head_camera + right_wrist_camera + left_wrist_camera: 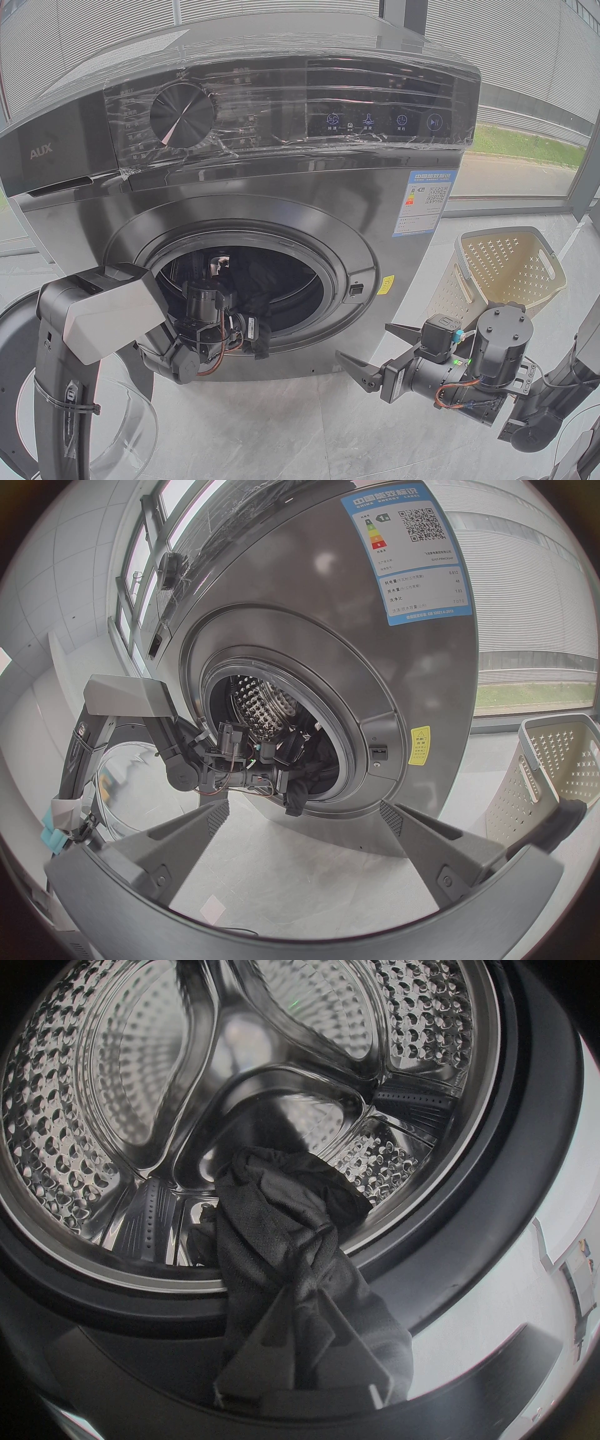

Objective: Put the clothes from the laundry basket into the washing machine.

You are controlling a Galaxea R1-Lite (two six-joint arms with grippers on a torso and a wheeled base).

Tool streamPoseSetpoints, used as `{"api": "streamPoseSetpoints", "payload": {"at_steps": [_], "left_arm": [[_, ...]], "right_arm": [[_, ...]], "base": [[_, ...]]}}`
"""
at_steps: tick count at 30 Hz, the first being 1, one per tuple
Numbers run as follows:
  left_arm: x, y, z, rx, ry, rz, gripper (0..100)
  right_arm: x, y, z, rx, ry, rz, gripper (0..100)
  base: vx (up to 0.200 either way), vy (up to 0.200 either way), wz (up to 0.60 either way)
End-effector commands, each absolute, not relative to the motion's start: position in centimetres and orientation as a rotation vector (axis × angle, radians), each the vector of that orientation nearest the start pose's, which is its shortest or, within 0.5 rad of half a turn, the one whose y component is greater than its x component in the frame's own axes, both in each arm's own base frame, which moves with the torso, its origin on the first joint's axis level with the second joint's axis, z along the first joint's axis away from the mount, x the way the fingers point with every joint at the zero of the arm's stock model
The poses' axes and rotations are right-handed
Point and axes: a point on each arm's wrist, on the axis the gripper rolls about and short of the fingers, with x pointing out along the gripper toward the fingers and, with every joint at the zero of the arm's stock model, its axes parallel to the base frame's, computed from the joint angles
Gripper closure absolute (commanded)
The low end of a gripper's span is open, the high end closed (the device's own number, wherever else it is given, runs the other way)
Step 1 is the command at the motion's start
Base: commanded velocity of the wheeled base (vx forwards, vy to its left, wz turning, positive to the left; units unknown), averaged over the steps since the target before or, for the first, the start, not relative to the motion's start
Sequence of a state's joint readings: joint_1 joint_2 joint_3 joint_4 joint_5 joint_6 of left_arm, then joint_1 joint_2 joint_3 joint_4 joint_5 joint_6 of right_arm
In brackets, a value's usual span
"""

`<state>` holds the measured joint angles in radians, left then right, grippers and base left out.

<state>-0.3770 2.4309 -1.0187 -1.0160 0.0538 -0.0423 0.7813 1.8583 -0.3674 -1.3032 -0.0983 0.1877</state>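
Observation:
The grey washing machine (75,212) stands with its round opening (294,275) uncovered. My left gripper (253,325) is at the lower edge of that opening, shut on a black garment (281,1229). The cloth bunches over the dark door seal (475,1210), its upper part inside the steel drum (156,1085) and the rest draped over my fingers (350,1360). From the right wrist the left gripper (294,786) and the hanging cloth (297,799) show at the opening. My right gripper (369,342) hangs open and empty, low in front of the machine's right side. The beige laundry basket (506,262) stands behind it.
The machine's glass door (119,431) is swung open at the lower left, beside my left arm. Grey tiled floor (281,425) lies free in front of the machine. The basket (556,761) has a dark shape (562,820) at its near wall. Windows run behind.

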Motion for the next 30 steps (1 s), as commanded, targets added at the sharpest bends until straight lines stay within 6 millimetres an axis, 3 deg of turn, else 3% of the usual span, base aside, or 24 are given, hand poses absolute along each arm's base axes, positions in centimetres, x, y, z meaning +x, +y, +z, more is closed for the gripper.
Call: {"api": "streamPoseSetpoints", "payload": {"at_steps": [1, 6, 12, 20, 30], "left_arm": [[38.9, -15.6, 0.1, 0.047, 0.398, -0.322, 100], [39.3, -15.9, 0.7, 0.038, 0.359, -0.322, 100], [43.1, -16.3, 4.1, -0.028, 0.128, -0.252, 100], [46.2, -15.9, 3.6, -0.076, -0.011, -0.2, 100], [47.3, -15.7, 4.3, -0.106, -0.075, -0.166, 100]], "right_arm": [[19.7, 19.2, 10.0, 0.098, 0.237, 0.66, 0], [19.6, 19.2, 10.0, 0.099, 0.237, 0.661, 0], [19.6, 19.1, 10.1, 0.1, 0.236, 0.66, 0], [19.5, 19.2, 10.0, 0.098, 0.238, 0.664, 0], [19.6, 19.2, 10.0, 0.098, 0.239, 0.661, 0]], "base": [[0.0, 0.0, 0.0], [0.0, 0.0, 0.0], [0.0, 0.0, 0.0], [0.0, 0.0, 0.0], [0.0, 0.0, 0.0]]}}
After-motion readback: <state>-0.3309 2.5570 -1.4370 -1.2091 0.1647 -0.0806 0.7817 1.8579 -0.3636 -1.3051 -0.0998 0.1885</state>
